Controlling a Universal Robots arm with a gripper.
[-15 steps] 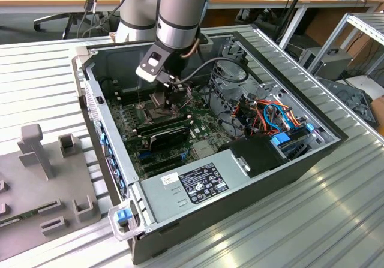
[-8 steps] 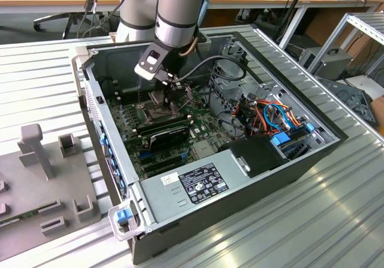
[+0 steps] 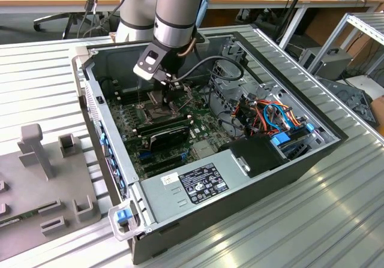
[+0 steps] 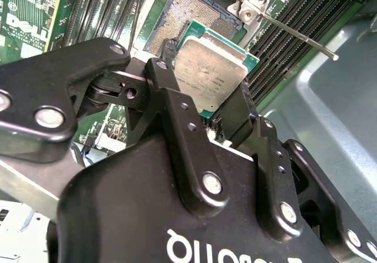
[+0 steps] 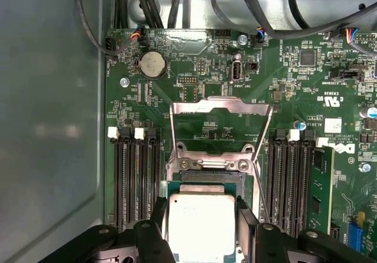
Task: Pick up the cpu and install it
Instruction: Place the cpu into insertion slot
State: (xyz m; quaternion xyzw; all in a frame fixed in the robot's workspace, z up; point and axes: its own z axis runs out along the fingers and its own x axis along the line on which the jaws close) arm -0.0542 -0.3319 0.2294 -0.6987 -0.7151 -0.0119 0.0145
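Note:
The cpu [image 4: 209, 77] is a thin square chip with a pale silver face and a green rim. It sits between two black fingers [image 4: 168, 83], and my gripper [image 4: 203, 82] is shut on it. In the first wrist view the cpu [image 5: 201, 225] hangs just over the near edge of the dark socket [image 5: 209, 177], whose metal frame [image 5: 221, 122] stands hinged open. The socket's pin field [image 4: 191, 10] lies bare beyond the chip, with its thin lever [image 4: 294, 35] swung out. In the exterior view the gripper [image 3: 165, 93] is low inside the computer case, over the green motherboard [image 3: 201, 124].
Black memory slots [image 5: 132, 175] flank the socket on both sides. A silver power supply [image 3: 198, 184] and coloured cables [image 3: 270, 115] fill the case toward the exterior view's right. The case wall [image 3: 102, 136] stands close by. A grey fixture plate [image 3: 42, 178] lies outside the case.

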